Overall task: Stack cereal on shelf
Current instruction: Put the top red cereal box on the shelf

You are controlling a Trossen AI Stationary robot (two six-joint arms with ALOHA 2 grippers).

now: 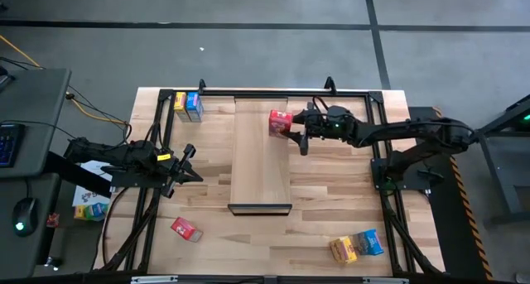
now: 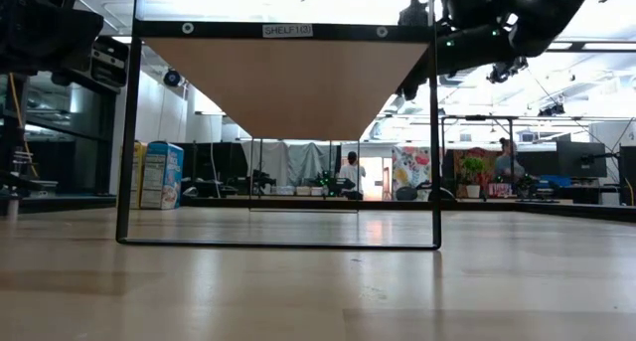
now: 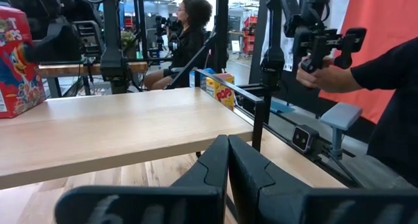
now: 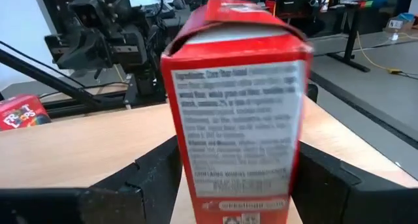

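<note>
Though six boxes (image 1: 280,122), only one shelf (image 1: 261,164)

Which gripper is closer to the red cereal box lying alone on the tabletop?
Left. The left gripper sits just beyond that red cereal box; the right gripper is across the shelf, holding another red box.

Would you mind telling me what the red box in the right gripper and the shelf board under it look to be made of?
The red cereal box looks like thin printed cardboard with a slight sheen: folded top flap, fine print on its side. The right gripper holds it over the shelf, which looks like pale, matte wood or wood laminate with faint grain; which one I cannot tell. Its dark front lip could be metal or plastic.
</note>
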